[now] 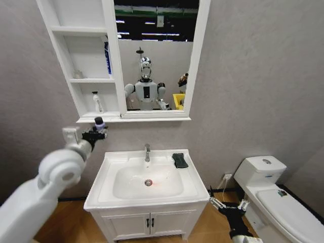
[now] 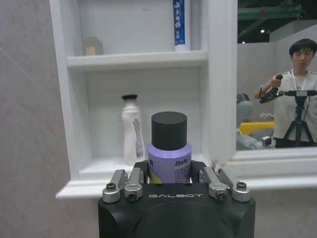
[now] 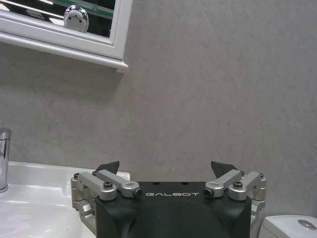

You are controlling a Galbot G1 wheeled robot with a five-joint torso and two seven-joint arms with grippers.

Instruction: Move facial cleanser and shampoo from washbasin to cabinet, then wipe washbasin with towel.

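My left gripper [image 1: 95, 134] is raised in front of the cabinet [image 1: 81, 30], level with its bottom edge, and is shut on a purple shampoo bottle [image 2: 170, 154] with a black cap, held upright. In the lowest niche stands a white facial cleanser bottle [image 2: 132, 130], also seen from the head [image 1: 97, 103]. The washbasin [image 1: 109, 195] lies below with a chrome faucet [image 1: 147, 152]. The dark folded towel [image 1: 179, 160] rests on its back right rim. My right gripper [image 1: 227, 201] hangs open and empty, low beside the basin's right front corner [image 3: 167, 167].
A blue and white tube [image 1: 107, 58] stands in the middle niche, with a small jar [image 2: 92, 46] at its left. The mirror [image 1: 154, 55] takes up the cabinet's right side. A white toilet [image 1: 276, 195] stands to the right, and a two-door vanity [image 1: 149, 223] sits under the basin.
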